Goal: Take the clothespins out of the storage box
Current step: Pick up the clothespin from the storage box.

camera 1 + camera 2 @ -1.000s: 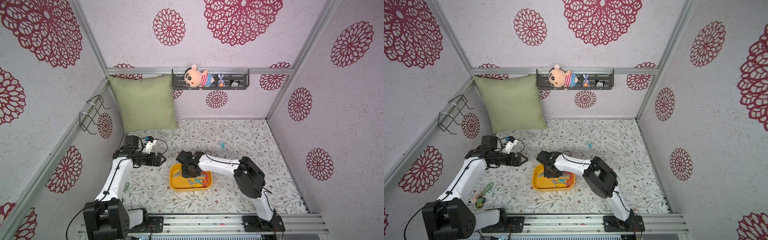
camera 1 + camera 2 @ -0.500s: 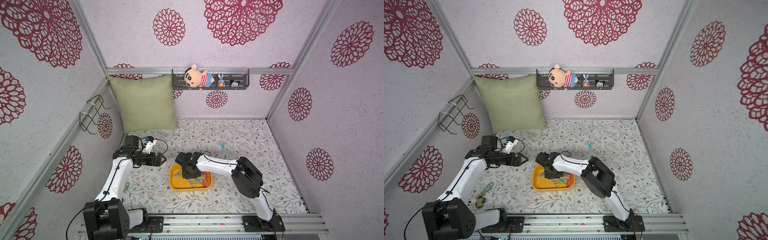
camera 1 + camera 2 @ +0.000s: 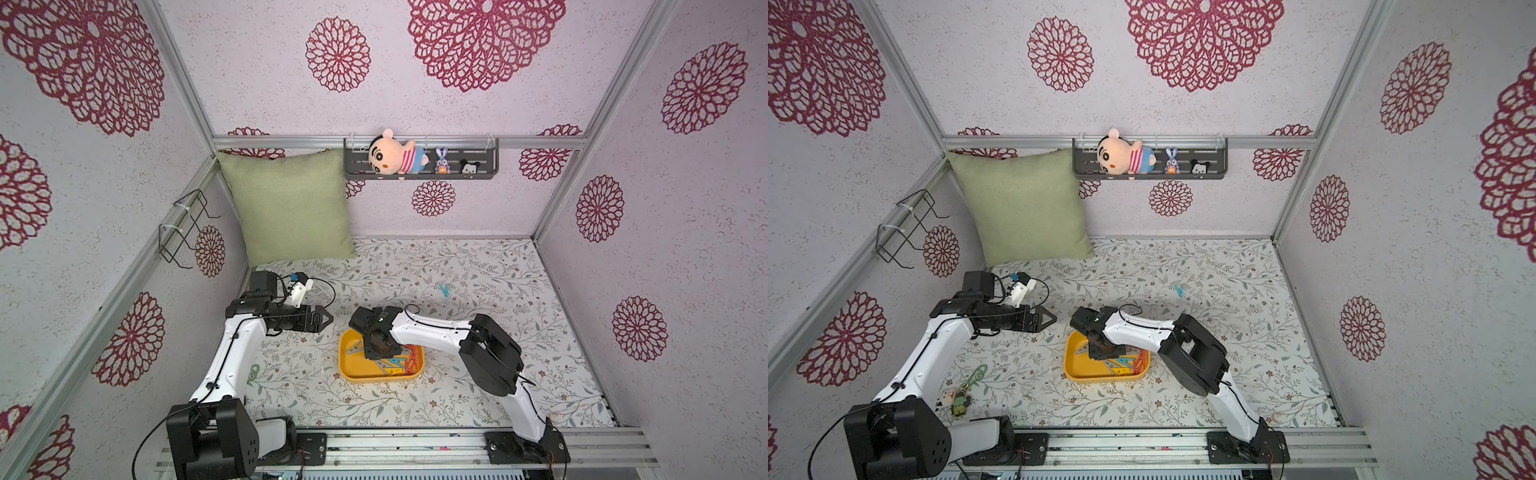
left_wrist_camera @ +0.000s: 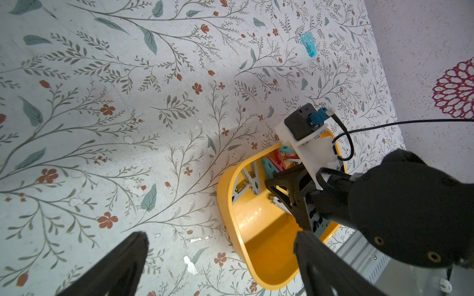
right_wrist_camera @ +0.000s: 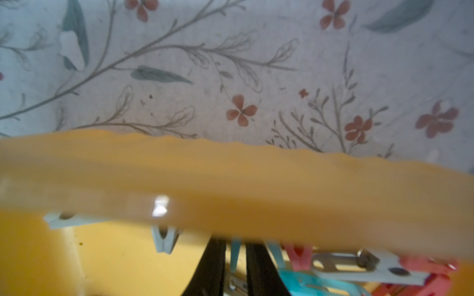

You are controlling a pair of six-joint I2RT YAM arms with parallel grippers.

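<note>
Wide free run over the table (image 3: pixel 478 266) in the middle, far and right stretches; only one teal clothespin (image 3: pixel 444 290) lies there, far-right of the storage box (image 3: pixel 352 369). Entry to the box from the right blocked: the right arm (image 3: pixel 432 334) stretches low over that rim, the right gripper (image 3: pixel 377 352) down inside its middle. Heaped clothespins (image 3: pixel 400 365) crowd the box's right half; near-left part of its floor bare. The left gripper (image 3: pixel 324 321) hangs just far-left of the box. A green pillow (image 3: pixel 291 208) fills the far-left corner. A keychain (image 3: pixel 958 403) lies near-left beside the left arm (image 3: pixel 921 357).
</note>
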